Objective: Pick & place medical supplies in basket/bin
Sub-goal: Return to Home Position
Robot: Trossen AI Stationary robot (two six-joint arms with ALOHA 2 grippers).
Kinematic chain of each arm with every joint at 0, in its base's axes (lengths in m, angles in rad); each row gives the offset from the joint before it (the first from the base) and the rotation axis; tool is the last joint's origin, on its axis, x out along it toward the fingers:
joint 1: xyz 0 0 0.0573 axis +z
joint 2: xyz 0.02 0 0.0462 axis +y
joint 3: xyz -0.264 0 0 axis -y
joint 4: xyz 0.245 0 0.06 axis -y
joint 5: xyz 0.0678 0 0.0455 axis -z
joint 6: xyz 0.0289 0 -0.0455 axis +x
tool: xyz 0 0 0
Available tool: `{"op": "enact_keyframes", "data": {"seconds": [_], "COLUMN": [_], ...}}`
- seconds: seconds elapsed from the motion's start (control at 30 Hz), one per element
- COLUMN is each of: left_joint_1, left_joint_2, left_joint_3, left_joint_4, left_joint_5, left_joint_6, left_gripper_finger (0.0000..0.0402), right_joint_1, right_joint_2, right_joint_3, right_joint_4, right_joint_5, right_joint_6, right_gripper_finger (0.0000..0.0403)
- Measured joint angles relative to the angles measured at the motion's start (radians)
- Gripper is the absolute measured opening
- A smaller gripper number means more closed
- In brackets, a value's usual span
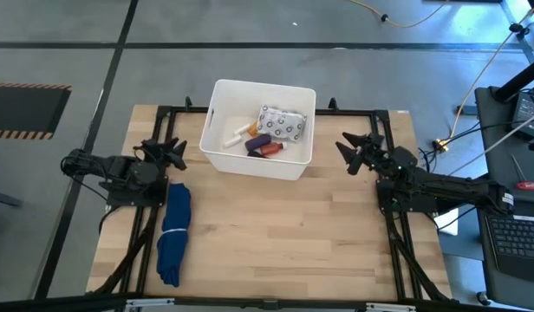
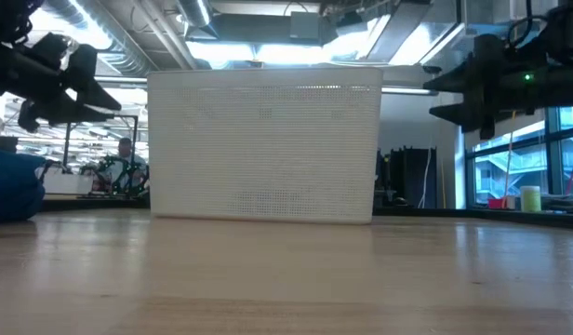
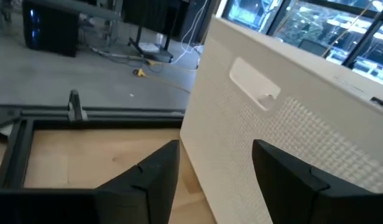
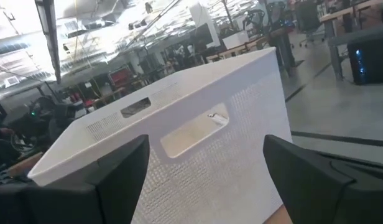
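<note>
Wooden table [image 1: 284,225] bears a blue cloth [image 1: 173,232] (no part of the job). The supplies in sight, a patterned white pouch among them, lie inside the white bin [image 1: 254,165]. The left gripper [image 1: 180,153] and right gripper [image 1: 345,147] flank it, jaws apart and empty. Packing looks done.
</note>
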State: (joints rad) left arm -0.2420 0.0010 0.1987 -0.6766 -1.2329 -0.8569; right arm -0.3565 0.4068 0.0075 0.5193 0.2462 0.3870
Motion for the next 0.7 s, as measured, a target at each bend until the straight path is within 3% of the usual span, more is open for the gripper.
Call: {"op": "enact_keyframes", "data": {"seconds": [0.27, 0.43, 0.7], "left_joint_1": [0.002, 0.002, 0.002], "left_joint_2": [0.0, 0.0, 0.0], "left_joint_3": [0.0, 0.0, 0.0], "left_joint_4": [0.001, 0.001, 0.001], "left_joint_5": [-0.009, -0.003, -0.003], "left_joint_6": [0.065, 0.146, 0.158], "left_gripper_finger": [0.0196, 0.0196, 0.0196], "right_joint_1": [-0.001, -0.002, -0.002], "right_joint_2": [0.0, -0.008, -0.156], "right_joint_3": [-0.001, -0.001, -0.001], "right_joint_4": [-0.02, -0.025, -0.151], "right_joint_5": [0.015, 0.099, 0.112], "right_joint_6": [-0.031, -0.057, -0.056], "right_gripper_finger": [0.0317, 0.0317, 0.0317]}}
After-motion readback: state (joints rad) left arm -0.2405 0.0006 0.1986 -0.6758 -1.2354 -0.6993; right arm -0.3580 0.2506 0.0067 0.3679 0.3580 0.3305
